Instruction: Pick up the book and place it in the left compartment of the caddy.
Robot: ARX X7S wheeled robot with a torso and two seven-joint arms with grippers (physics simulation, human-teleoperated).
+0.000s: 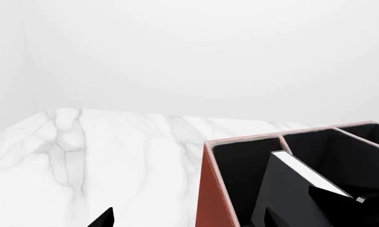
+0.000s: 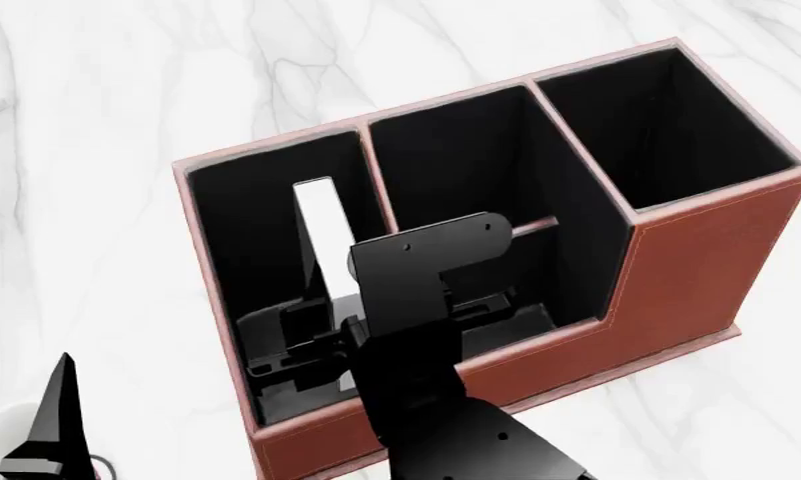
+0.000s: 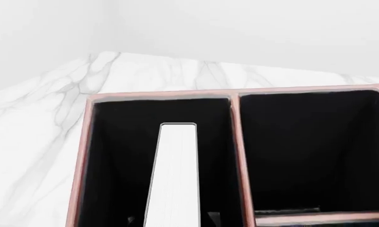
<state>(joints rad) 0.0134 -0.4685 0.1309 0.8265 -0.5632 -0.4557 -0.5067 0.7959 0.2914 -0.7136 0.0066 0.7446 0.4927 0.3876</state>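
The caddy (image 2: 680, 270) stands on the white marble tabletop (image 2: 93, 120), and everything here is placed against it. The book (image 2: 317, 235) is inside the caddy's left compartment (image 2: 247, 235), the long narrow end section, standing on edge with its white page edges facing up and its black covers running along the length of that section. In the right wrist view the book (image 3: 173, 175) sits roughly midway between the compartment's outer wall and the partition to the middle section, touching neither wall along the part that shows. In the left wrist view the book (image 1: 290, 189) leans slightly and its top corner lies below the caddy (image 1: 211, 198) rim.

The right gripper (image 2: 323, 345) reaches down into the near end of the left compartment, its black arm crossing the caddy's lower front wall. Its jaws sit on either side of the book's near end, but whether they press on the covers or stand slightly apart from them I cannot tell.

The left gripper (image 2: 53, 425) hangs outside the caddy, beside its left outer wall; two dark finger tips show, wide apart, so its jaws stand open
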